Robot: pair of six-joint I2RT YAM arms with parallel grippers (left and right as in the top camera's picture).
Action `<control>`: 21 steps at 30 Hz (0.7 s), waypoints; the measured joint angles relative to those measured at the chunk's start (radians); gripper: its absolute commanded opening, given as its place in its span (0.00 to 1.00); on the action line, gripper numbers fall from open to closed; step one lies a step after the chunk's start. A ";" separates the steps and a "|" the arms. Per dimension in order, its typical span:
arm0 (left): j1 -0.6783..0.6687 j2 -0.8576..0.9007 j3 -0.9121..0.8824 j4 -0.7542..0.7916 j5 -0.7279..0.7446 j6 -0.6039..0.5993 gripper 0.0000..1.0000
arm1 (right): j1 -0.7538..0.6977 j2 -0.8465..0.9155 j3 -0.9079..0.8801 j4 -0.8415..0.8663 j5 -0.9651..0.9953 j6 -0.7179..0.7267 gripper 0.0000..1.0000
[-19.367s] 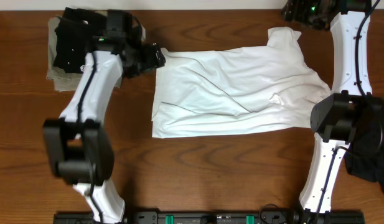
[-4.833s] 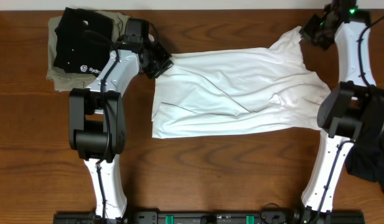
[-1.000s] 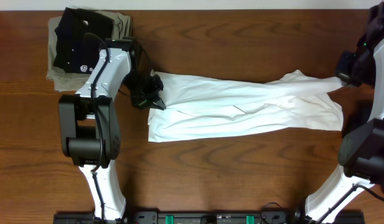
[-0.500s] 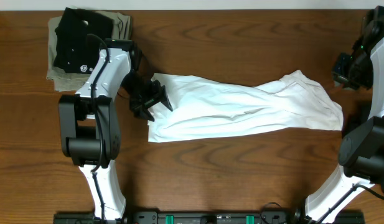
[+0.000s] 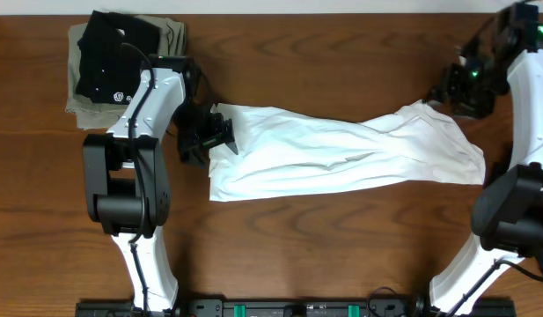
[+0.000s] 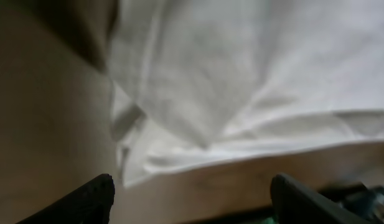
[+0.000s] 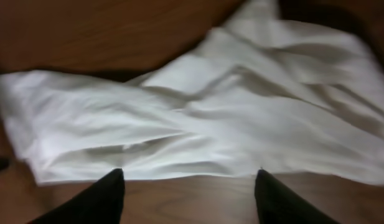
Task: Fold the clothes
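While both arms are reaching out over the table (image 5: 297, 255), the tee (image 5: 341, 150) is lying across its middle as a long, wrinkled white band, running left to right. Its left end is sitting fairly square, and its right end is spreading wider, with a peak of cloth poking toward the far side.

Over on the left, the left gripper (image 5: 211, 134) is sitting right at the tee's left end, at the far corner, overlapping the edge of the cloth as seen from above. From the left wrist camera, its fingers (image 6: 95, 198) are standing wide apart, and only bare wood is showing between them. The tee is filling the view beyond the tips, its edge curling in soft folds. Whether the tips are touching the cloth, I cannot tell.

Now to the right: the right gripper (image 5: 460, 88) is hanging at the far right end, just beside that peak of cloth. From the right wrist camera, its fingers (image 7: 98, 196) are also spread, nothing clamped between them, and the tee is stretching away past them.

Up in the far left corner, a folded black shirt (image 5: 113, 53) is resting on an olive garment (image 5: 172, 35), both well apart from the tee.
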State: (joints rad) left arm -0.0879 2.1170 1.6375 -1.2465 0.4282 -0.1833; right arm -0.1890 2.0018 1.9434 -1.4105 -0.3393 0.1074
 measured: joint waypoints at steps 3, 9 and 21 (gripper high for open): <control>0.000 0.000 0.000 0.061 -0.023 0.005 0.79 | 0.043 0.000 0.000 0.006 -0.038 -0.016 0.67; 0.000 0.000 0.000 0.100 -0.042 0.045 0.54 | 0.129 0.000 0.000 0.025 -0.069 -0.026 0.67; -0.003 0.000 -0.005 0.099 -0.051 0.056 0.06 | 0.273 0.000 -0.023 0.137 -0.074 -0.013 0.01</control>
State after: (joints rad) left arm -0.0914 2.1170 1.6321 -1.1477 0.3775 -0.1276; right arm 0.0841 2.0014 1.9202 -1.2739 -0.4129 0.0940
